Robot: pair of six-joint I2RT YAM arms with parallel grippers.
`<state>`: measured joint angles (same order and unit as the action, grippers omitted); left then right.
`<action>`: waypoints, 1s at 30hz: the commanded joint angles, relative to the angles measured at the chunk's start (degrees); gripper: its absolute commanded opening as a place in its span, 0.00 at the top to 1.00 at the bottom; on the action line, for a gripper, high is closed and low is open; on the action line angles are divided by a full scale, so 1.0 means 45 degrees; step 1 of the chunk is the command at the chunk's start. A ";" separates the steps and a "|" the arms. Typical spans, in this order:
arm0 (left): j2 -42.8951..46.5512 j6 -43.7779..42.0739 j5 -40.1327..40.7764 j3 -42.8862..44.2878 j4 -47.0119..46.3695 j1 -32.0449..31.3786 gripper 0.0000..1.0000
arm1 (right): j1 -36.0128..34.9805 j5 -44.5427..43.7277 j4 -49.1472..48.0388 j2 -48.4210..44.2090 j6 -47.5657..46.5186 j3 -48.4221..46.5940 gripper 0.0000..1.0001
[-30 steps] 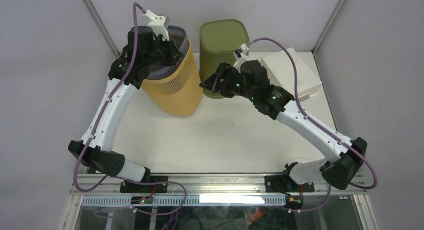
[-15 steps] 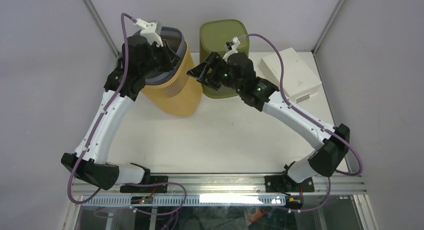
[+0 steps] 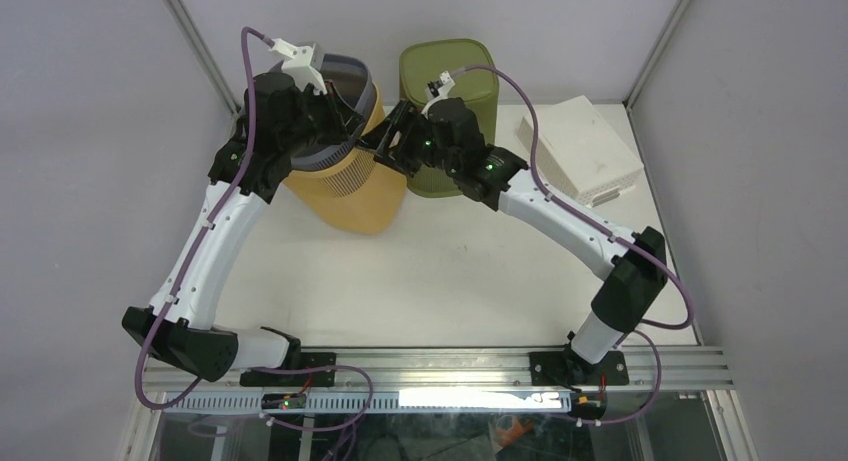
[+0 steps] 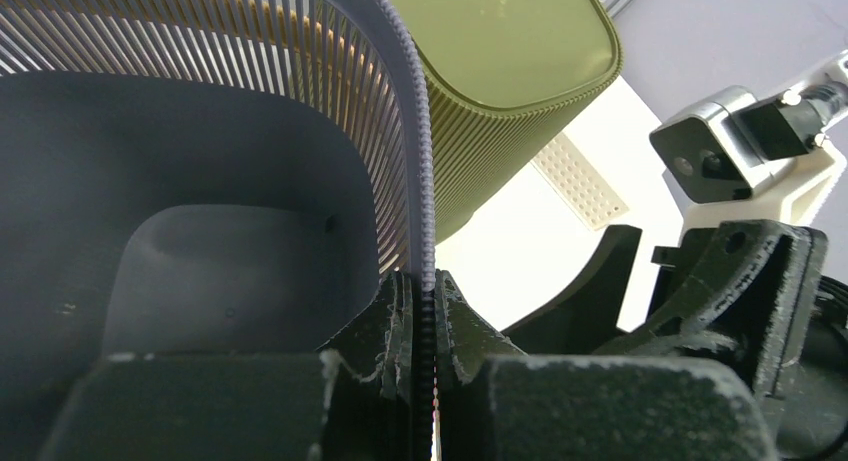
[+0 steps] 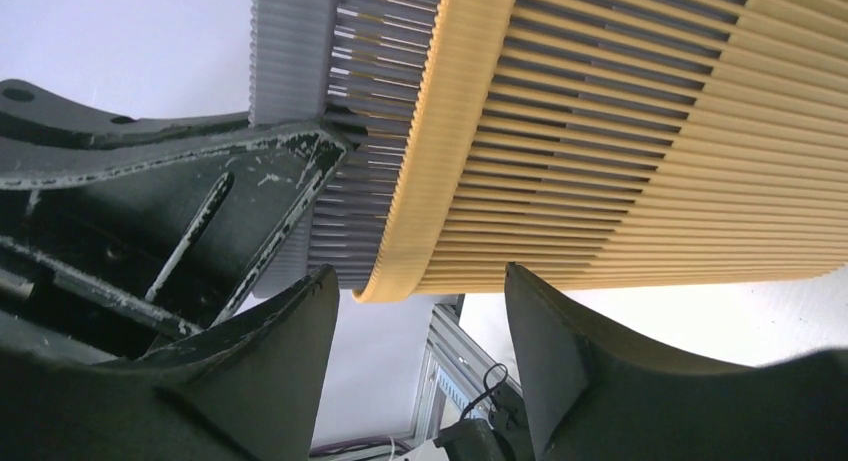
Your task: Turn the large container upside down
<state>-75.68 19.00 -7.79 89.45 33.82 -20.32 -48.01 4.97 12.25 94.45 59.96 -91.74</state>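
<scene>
— Start from the left. What is the left pincer (image 3: pixel 333 109) doing?

— It is clamped onto the grey liner inside the yellow ribbed tub. The left wrist view shows its two fingers (image 4: pixel 392 316) pressed tight on either side of the grey rim (image 4: pixel 418 161), one inside the mouth and one outside.

— And where does the tub itself sit?

— At the back left of the bench (image 3: pixel 450 271), with its mouth up and the dark interior showing. I cannot tell whether its base rests flat on the bench.

— What is next to it?

— A green bin (image 3: pixel 447 71) stands just beside it on the right. It has its closed end on top, and the two sides are nearly touching.

— And the right pincer (image 3: pixel 386 141)?

— It is spread wide and reaches in between the two bins, at the tub's upper right side. The right wrist view has the yellow lip, where it meets the grey ribbing, at the gap between the two fingers (image 5: pixel 300 321). I cannot tell whether either finger touches it.

— Anything further right?

— A white box (image 3: pixel 585 146) lies at the back right of the bench, well apart from both arms.
</scene>
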 commanded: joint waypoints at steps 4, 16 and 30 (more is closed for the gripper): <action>0.0667 0.1523 -0.1127 0.0354 -0.0817 -0.0209 1.00 | -0.0073 0.0182 0.0033 0.0789 0.0440 -0.1170 0.36; -0.0164 0.1013 -0.2124 0.3363 0.0098 -0.0284 1.00 | -0.0073 -0.0304 0.0142 0.0911 0.1340 0.0454 0.39; -0.2645 0.0569 -0.2542 0.8748 0.1595 -0.0525 1.00 | -0.0057 -0.0081 -0.0009 0.1901 0.1887 0.0596 0.40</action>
<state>-87.24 16.78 -9.19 115.98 51.22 -20.16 -47.09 5.82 8.58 98.19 68.93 -91.24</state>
